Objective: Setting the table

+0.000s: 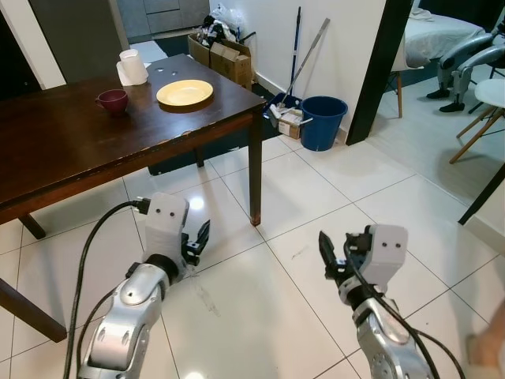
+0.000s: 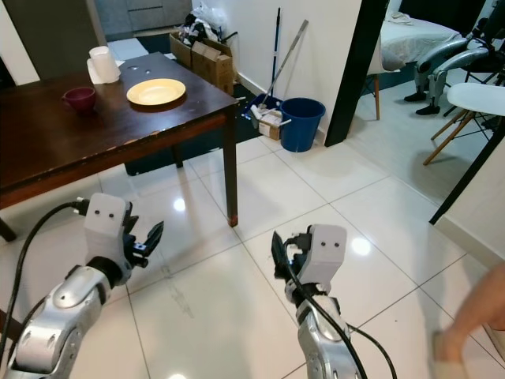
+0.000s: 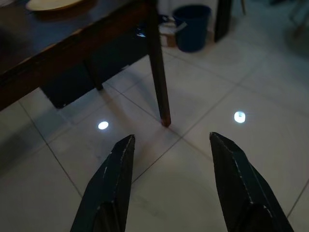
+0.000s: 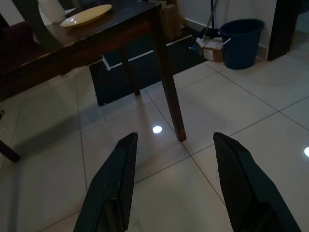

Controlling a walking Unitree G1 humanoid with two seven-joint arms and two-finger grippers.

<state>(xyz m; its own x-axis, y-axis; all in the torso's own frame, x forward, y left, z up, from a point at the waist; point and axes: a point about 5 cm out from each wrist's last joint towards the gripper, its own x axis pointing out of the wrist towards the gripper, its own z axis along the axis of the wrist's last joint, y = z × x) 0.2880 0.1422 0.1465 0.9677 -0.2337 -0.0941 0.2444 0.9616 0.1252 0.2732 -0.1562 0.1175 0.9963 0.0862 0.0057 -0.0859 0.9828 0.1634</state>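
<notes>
A dark wooden table [image 1: 71, 146] is seen at about ten o'clock in the head views, and on its far end three things are set out: a dark red cup [image 1: 112, 100] nearest the left, a white roll of paper [image 1: 132, 68] just behind it toward eleven o'clock, and a yellow plate [image 1: 185, 92] to the cup's right, near the table's corner. The three are kept apart from one another. Below the table, over the white tiled floor [image 1: 316, 205], the left gripper [image 1: 199, 239] is held at roughly seven o'clock with its two black fingers [image 3: 112, 186] spread wide and nothing between them; in its wrist view the table leg [image 3: 159, 72] is seen beyond the fingertips. The right gripper [image 1: 335, 257] is held at about five o'clock, likewise parted wide and empty, and the same leg and the plate are caught in its wrist view. Against the wall at one o'clock, a blue bucket [image 1: 323, 121] is stood beside a small cardboard box [image 1: 290, 122], with mop handles [image 1: 304, 55] leaned above them. At the lower right edge, part of a person's foot [image 2: 465, 324] is seen, blurred.
</notes>
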